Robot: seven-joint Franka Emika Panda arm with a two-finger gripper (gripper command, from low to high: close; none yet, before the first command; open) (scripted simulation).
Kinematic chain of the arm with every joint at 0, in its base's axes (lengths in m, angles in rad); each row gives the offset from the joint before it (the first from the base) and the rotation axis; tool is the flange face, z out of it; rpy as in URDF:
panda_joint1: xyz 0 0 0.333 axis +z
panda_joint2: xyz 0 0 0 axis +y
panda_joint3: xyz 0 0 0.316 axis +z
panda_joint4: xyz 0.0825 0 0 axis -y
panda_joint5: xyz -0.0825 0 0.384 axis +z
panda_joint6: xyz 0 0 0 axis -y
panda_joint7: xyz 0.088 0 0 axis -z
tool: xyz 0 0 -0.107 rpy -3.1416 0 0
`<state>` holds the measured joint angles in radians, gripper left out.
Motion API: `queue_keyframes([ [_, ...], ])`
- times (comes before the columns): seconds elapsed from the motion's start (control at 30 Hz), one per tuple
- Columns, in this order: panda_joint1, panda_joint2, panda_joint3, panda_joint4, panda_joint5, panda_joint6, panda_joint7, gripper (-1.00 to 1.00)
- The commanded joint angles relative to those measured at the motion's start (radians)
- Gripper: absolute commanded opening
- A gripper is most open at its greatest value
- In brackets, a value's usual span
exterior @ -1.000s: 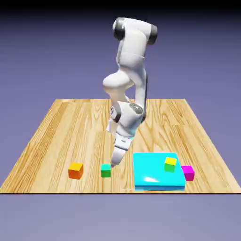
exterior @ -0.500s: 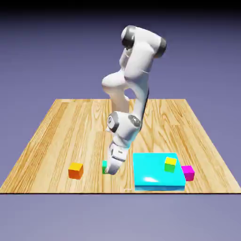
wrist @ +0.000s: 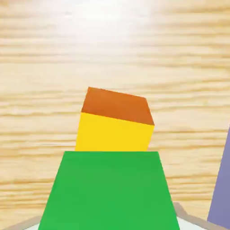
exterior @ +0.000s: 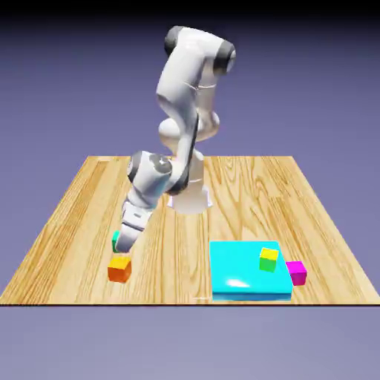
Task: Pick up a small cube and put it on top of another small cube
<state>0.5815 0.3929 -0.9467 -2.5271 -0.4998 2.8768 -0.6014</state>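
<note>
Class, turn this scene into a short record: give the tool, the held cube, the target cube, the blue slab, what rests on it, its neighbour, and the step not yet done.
tool: shut on the green cube
held cube: plain green, off the table, near the orange cube
target cube: orange cube, on the wooden table, nothing stacked on it
slab: flat, cyan-blue slab, at the exterior view's right
on slab: yellow-green cube
beside slab: magenta cube
not yet done: green cube set on orange cube
</note>
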Motion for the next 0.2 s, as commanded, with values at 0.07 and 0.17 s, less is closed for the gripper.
queue_keyframes([
  [0.07,-0.092,0.079,0.083,0.011,0.045,0.072,-0.022,-1.0],
  [0.17,-0.056,0.048,0.05,0.007,0.027,0.044,-0.013,1.0],
])
